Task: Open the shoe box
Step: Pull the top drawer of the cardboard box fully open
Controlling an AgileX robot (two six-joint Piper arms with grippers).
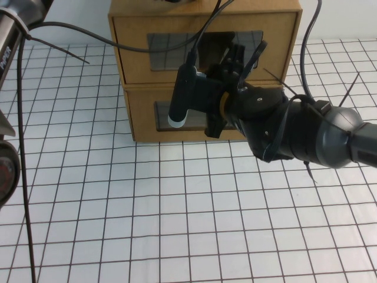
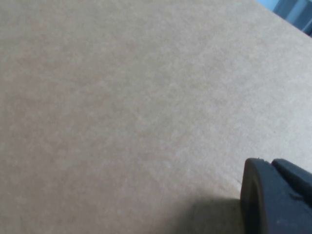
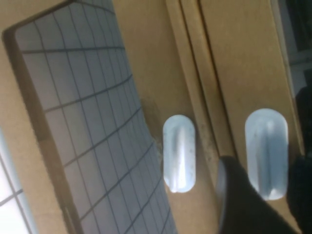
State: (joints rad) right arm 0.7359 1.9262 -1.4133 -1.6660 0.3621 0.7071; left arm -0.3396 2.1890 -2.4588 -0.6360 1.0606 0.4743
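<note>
Cardboard stack: upper shoe box [image 1: 141, 47] sits on lower shoe box [image 1: 138, 118] at the far side of the table [image 1: 177, 224], both drawer fronts shut.
Table cover: white sheet with a dark grid.
Right gripper [image 1: 244, 56]: against the upper shoe box front, by its window [image 1: 165, 42].
Right claw: narrow, dark fingers [image 3: 236, 195] clamped on either side of the pale handle [image 3: 265, 146].
Second handle [image 3: 179, 153]: just beside it, across the seam between the boxes, untouched.
Left gripper [image 2: 275, 200]: two dark tips show, close over plain brown board [image 2: 122, 107].
Left claw: cannot tell.
</note>
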